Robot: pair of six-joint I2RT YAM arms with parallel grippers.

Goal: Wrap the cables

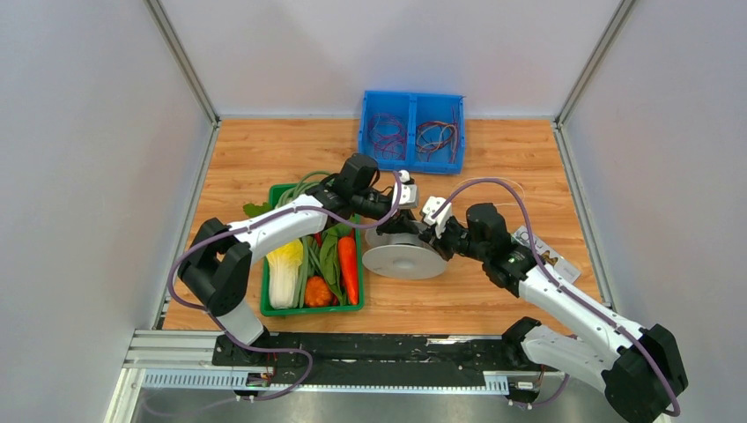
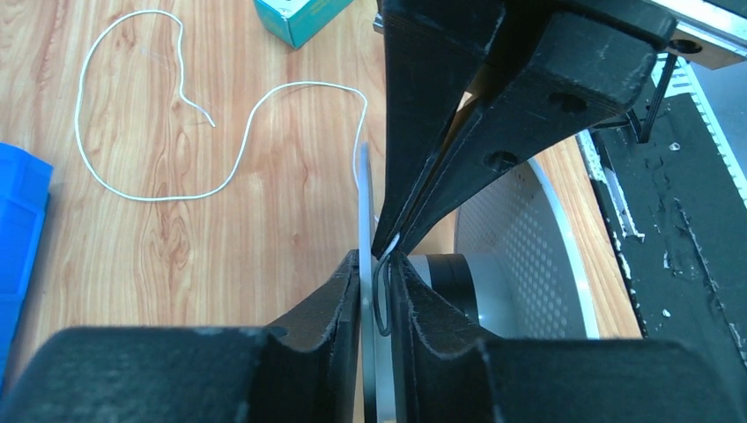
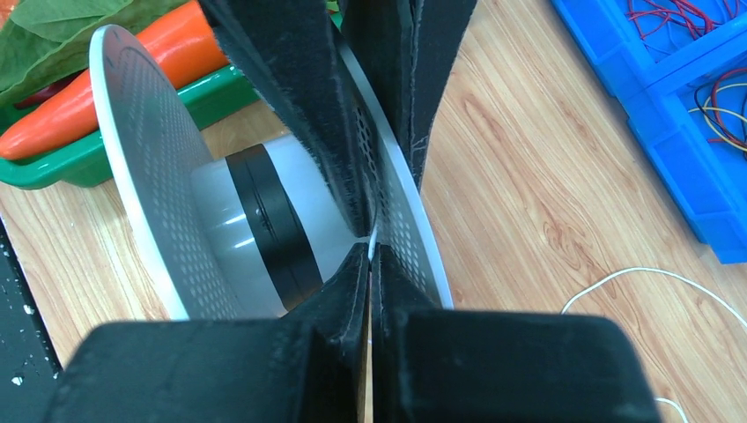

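**Left wrist.** The left gripper [image 2: 374,264] is all but closed, clamped on one thin flange of the spool [image 2: 520,238]. The spool stands on edge, with its hub and second flange just beside the fingers. The right gripper [image 2: 389,238] comes in from opposite, its tips meeting right at the left gripper's tips with a bit of white wire [image 2: 154,199] nipped between them. Beyond both grippers the rest of the wire lies slack in loops on the desk [image 2: 220,282], its free end unwound.

**Right wrist.** Its own fingers are pressed almost together at the flange rim, and a white strand shows at the tips. The left gripper's fingers straddle the same flange directly opposite. A carrot [image 3: 167,62] and a green tray [image 3: 88,159] lie past the spool. A blue bin [image 3: 669,115] is off to the other side, with more slack wire below it.

**Top.** Both grippers meet at the spool's upper rim, but fingertip detail is too small to read.

**Judgement.** The step looks like leading the wire over the rim into the groove between the flanges.
- Keep the left clamp firm so the spool doesn't roll.
- Let the left gripper close on the strand at the flange, then let the right gripper open and release it.
- Feed short lengths at a time.
- Watch that the loose loops don't kink or catch on the bin.
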